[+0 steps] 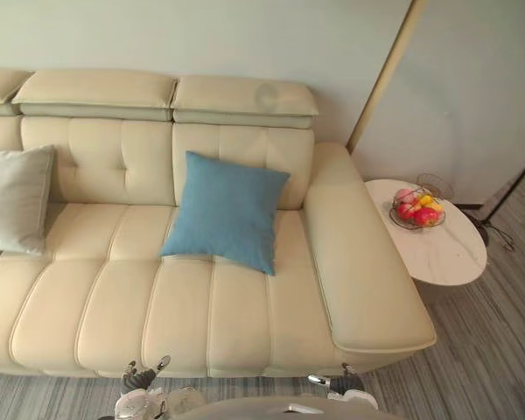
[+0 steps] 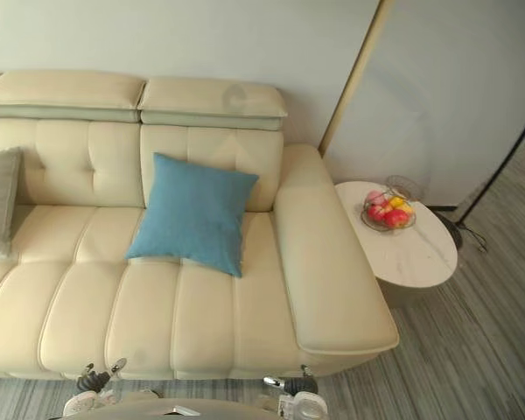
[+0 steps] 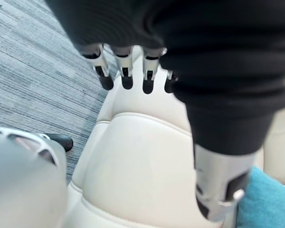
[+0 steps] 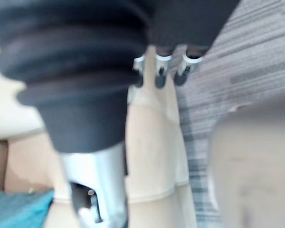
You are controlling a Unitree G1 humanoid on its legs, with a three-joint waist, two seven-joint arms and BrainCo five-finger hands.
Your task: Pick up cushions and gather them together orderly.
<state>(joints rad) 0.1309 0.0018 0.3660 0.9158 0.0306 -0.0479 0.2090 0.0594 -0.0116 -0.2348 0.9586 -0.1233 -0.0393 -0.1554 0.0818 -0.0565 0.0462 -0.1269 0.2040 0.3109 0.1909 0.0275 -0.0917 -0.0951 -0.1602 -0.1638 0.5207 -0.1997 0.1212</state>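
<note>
Blue cushion (image 1: 226, 210), grey cushion (image 1: 13, 199) on sofa (image 1: 114, 302); fruit (image 1: 417, 209) in basket (image 1: 393, 213); left hand (image 3: 126, 72), right hand (image 4: 160, 72) relaxed, empty.

The left cushion (image 1: 13, 199) and the right cushion (image 1: 226, 210) lean against the sofa (image 1: 245, 315) back; a table (image 1: 446, 254) stands right of it.

Blue cushion (image 1: 226, 212) leans on backrest (image 1: 105, 159); grey cushion (image 1: 13, 199) well apart leftward.
</note>
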